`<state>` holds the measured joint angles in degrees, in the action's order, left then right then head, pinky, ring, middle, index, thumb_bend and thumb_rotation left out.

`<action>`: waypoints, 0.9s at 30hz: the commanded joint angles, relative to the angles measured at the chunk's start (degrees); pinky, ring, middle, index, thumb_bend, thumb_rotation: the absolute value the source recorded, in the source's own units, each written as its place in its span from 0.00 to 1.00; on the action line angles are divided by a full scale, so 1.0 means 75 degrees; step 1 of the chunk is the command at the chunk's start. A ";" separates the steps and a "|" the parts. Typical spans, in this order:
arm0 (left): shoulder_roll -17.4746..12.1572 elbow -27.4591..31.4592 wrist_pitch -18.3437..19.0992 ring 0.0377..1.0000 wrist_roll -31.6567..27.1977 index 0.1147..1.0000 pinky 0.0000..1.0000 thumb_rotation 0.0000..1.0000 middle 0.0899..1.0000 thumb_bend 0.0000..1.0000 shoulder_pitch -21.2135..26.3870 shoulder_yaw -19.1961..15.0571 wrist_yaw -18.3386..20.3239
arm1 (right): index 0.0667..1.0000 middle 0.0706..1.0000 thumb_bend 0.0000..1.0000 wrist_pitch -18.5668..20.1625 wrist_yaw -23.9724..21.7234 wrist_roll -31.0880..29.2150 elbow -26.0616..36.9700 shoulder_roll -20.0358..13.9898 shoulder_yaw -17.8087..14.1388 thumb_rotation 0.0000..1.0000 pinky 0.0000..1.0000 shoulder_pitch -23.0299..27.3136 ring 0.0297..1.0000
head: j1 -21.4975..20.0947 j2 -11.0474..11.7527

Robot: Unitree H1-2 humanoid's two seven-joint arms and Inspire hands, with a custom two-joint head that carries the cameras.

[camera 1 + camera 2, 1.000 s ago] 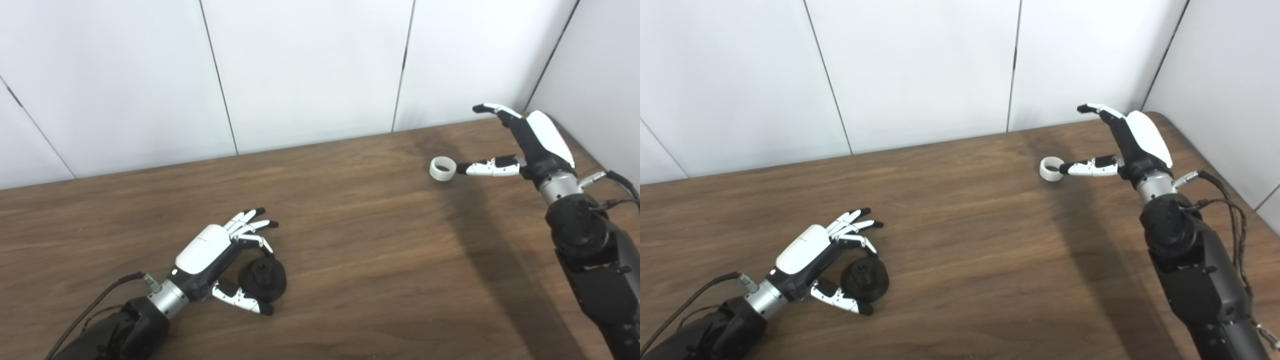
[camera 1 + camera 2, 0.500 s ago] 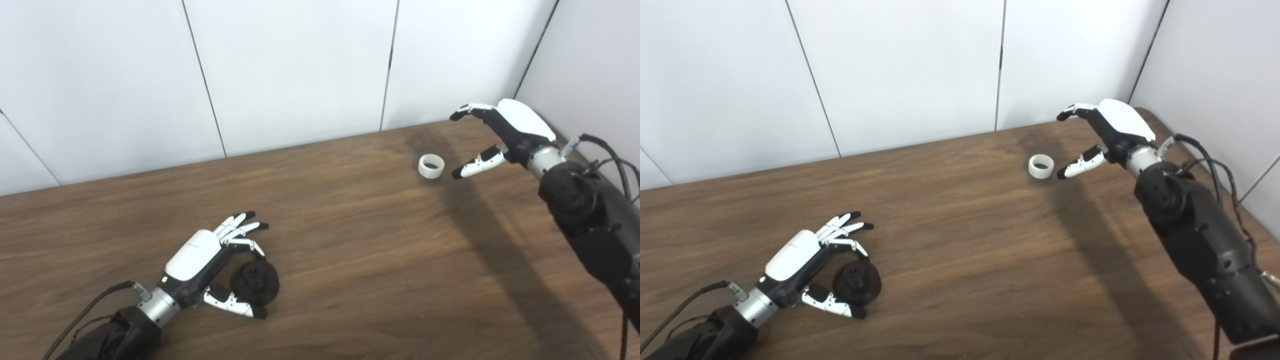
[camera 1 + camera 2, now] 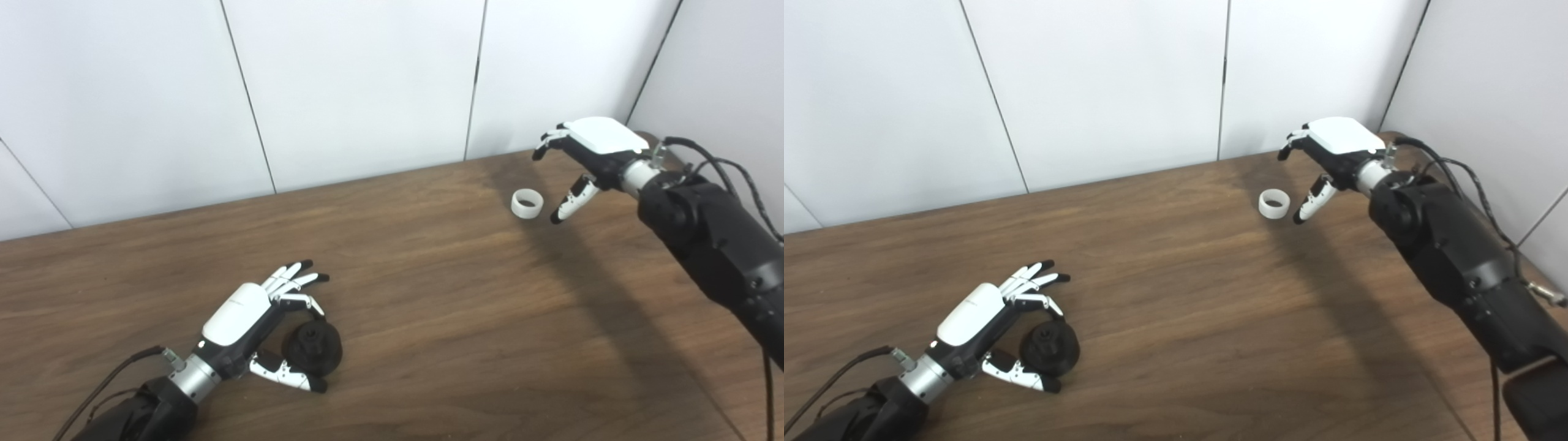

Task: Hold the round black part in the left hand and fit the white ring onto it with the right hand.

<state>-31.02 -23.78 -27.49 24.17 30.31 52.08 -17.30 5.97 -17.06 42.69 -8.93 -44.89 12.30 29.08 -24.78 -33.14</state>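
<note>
White wall panels stand behind a dark wooden table point(image 3: 429, 294), and both hands work on it, well apart from each other.

Near the front left, the left hand point(image 3: 245, 318) lies beside the round black part point(image 3: 312, 348). Its fingers are apart and curve around the part, the thumb under it and one finger over it, but they are not clamped; the part seems to rest on the wood. At the far right, the white ring point(image 3: 527, 203) lies on the table with its hole up. The right hand point(image 3: 591, 150) hovers above and just beside it, palm down, fingers spread, thumb pointing down next to the ring without touching it, as far as I can tell.

I judge the task is at its beginning: neither thing is grasped or lifted. Both grasps, the bringing together and the fitting are left to do.

Compared with one second ago, the right hand has turned from an upright pose, thumb reaching sideways to the ring, to a palm-down pose over it. The left hand and the black part look almost unchanged. The camera has also shifted a little.
</note>
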 commanded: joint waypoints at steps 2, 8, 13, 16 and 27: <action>-0.0051 -0.0082 0.0077 1.00 0.0329 0.41 1.00 0.06 0.90 0.53 -0.0410 0.0465 0.0855 | 0.73 0.91 0.96 -0.0203 0.0053 0.0312 -0.0078 -0.0233 0.0074 0.26 0.98 0.0545 0.98 | -0.0017 0.0002; -0.0081 -0.0022 0.0077 1.00 0.0273 0.41 1.00 0.06 0.90 0.53 -0.0460 0.0457 0.0914 | 0.73 0.91 0.95 -0.0564 0.0411 0.0855 -0.0535 -0.0139 0.0394 0.29 0.98 0.0798 0.98 | -0.0043 0.0064; -0.0111 0.0043 0.0077 1.00 0.0279 0.41 1.00 0.06 0.90 0.53 -0.0510 0.0419 0.0975 | 0.71 0.90 0.95 -0.0646 0.0464 0.1023 -0.0781 -0.0062 0.0425 0.25 1.00 0.0871 0.98 | -0.0041 0.0091; -0.0123 0.0065 0.0077 1.00 0.0230 0.41 1.00 0.06 0.90 0.53 -0.0546 0.0396 0.1018 | 0.71 0.90 0.93 -0.0660 0.0453 0.1213 -0.0945 -0.0078 0.0516 0.25 1.00 0.0910 0.99 | -0.0026 0.0140; -0.0167 0.0219 0.0077 1.00 0.0213 0.41 1.00 0.06 0.91 0.53 -0.0662 0.0333 0.1107 | 0.70 0.90 0.92 -0.0913 0.0584 0.1527 -0.1455 -0.0071 0.0742 0.23 0.99 0.1093 0.98 | -0.0005 0.0225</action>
<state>-31.59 -21.64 -27.36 22.90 28.87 51.57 -15.35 -0.38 -14.47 53.35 -20.16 -44.00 18.51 33.53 -24.79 -31.38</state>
